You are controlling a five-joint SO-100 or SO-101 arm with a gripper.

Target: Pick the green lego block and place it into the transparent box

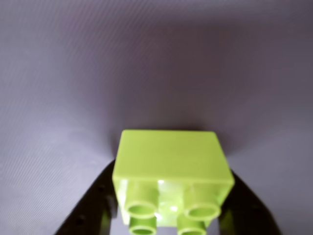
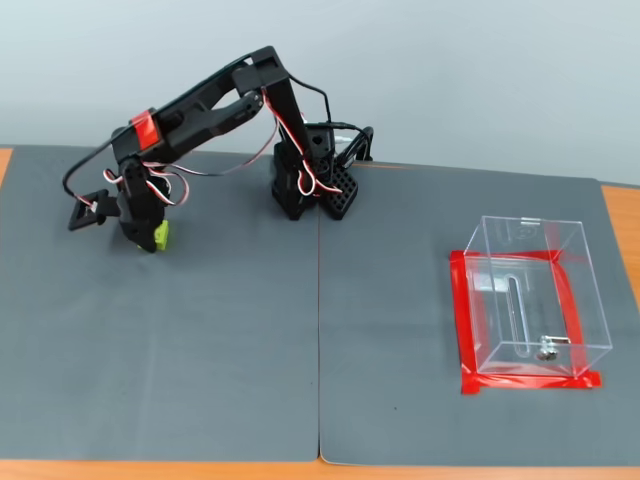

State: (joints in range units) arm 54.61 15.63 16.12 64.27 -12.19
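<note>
Over on the left side of the grey mat (image 2: pixel 250 330) in the fixed view, the gripper (image 2: pixel 152 238) has its fingers closed on the green lego block (image 2: pixel 160 235), low near the mat. In the wrist view the block (image 1: pixel 171 171) sits between two black fingers (image 1: pixel 90 208), studs facing the camera, with bare grey mat stretching ahead. The transparent box (image 2: pixel 530 300) stands well apart on the right, ringed with red tape (image 2: pixel 462 320), close to the mat's right edge. A wide bare stretch lies between them.
</note>
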